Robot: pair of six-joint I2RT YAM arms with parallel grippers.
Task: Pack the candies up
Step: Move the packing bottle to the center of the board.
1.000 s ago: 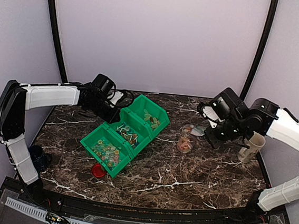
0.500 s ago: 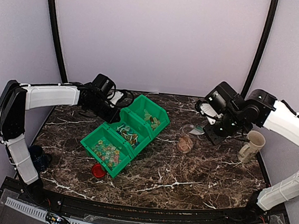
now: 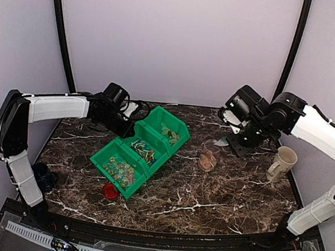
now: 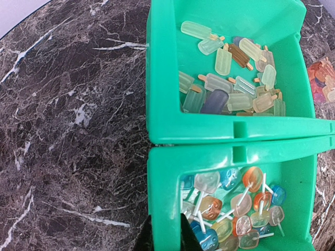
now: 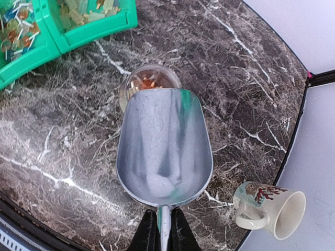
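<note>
The candies (image 3: 117,169) lie loose in the nearest of three joined green bins (image 3: 156,123). More orange candies (image 5: 146,82) sit in a small clear jar (image 3: 207,161) on the marble. My right gripper (image 5: 162,222) is shut on the handle of a metal scoop (image 5: 165,151), which is empty and hangs above the jar, hiding its near side. In the top view this right gripper (image 3: 234,142) is up and to the right of the jar. My left gripper (image 4: 165,230) is shut on the left wall of the middle bin (image 4: 167,172), which holds lollipops.
The far bin (image 4: 235,78) holds pale ice-lolly sweets. A round red lid (image 3: 110,191) lies in front of the nearest bin. A cream mug (image 3: 282,163) with a red pattern stands near the table's right edge, to the right of the scoop.
My right arm has lifted and drawn back toward the far side, carrying the scoop up away from the jar. The left arm and the bins have not moved.
</note>
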